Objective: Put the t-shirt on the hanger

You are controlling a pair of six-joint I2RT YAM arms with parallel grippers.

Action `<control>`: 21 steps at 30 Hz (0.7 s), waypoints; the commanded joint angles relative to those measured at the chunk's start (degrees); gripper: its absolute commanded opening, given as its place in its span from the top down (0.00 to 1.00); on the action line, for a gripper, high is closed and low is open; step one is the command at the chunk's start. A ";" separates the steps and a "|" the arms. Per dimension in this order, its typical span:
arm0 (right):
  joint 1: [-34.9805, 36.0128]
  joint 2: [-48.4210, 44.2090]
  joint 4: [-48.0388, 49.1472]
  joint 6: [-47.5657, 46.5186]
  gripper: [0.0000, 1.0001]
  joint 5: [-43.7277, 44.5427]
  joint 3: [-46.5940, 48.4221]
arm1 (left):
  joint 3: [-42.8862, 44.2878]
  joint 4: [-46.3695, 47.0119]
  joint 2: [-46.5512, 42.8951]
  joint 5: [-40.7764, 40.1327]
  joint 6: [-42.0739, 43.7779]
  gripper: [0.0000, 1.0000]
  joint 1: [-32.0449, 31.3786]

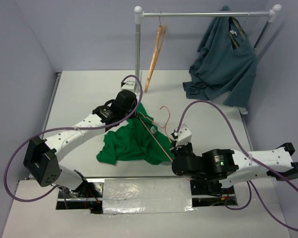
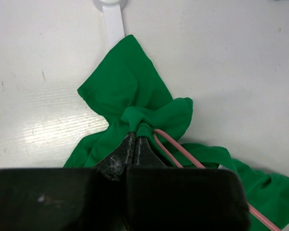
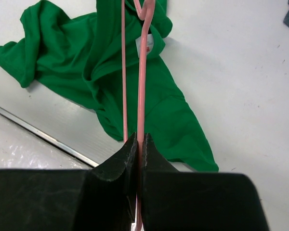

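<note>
A bright green t-shirt [image 1: 130, 142] lies crumpled on a white table [image 1: 84, 94], near the middle and slightly towards the near edge. A thin pink wire hanger [image 1: 158, 139] runs diagonally across its right side, with the curved hook rising at the far right of the cloth.

The left gripper [image 1: 137, 113] reaches to the far edge of the shirt. In the left wrist view its black fingers [image 2: 127, 149] are pressed together on a bunched fold of the green cloth [image 2: 127, 91], and the pink wire [image 2: 183, 155] passes just to the right of them.

The right gripper [image 1: 173, 149] sits at the shirt's near right corner. In the right wrist view its jaws are clamped on one pink wire [image 3: 142, 86] of the hanger, which runs away from the camera over the shirt [image 3: 77, 53], past a small white neck label [image 3: 144, 44].

At the far end of the table a white clothes rail [image 1: 203, 14] carries a tan wooden hanger [image 1: 155, 54] on the left and a dark teal shirt [image 1: 223, 64] on the right, both well apart from the green shirt.
</note>
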 commanded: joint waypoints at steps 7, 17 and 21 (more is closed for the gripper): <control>0.56 -0.87 2.59 -2.65 1.00 1.82 3.15 | 4.98 -1.85 3.45 -1.73 2.18 1.00 3.29; 0.56 -1.39 5.49 -4.94 1.00 1.55 1.57 | 5.86 -1.24 4.69 -0.33 2.01 1.00 3.64; 0.47 -2.01 7.77 -5.99 1.00 1.82 -0.18 | 5.34 0.25 3.99 2.48 1.48 1.00 3.64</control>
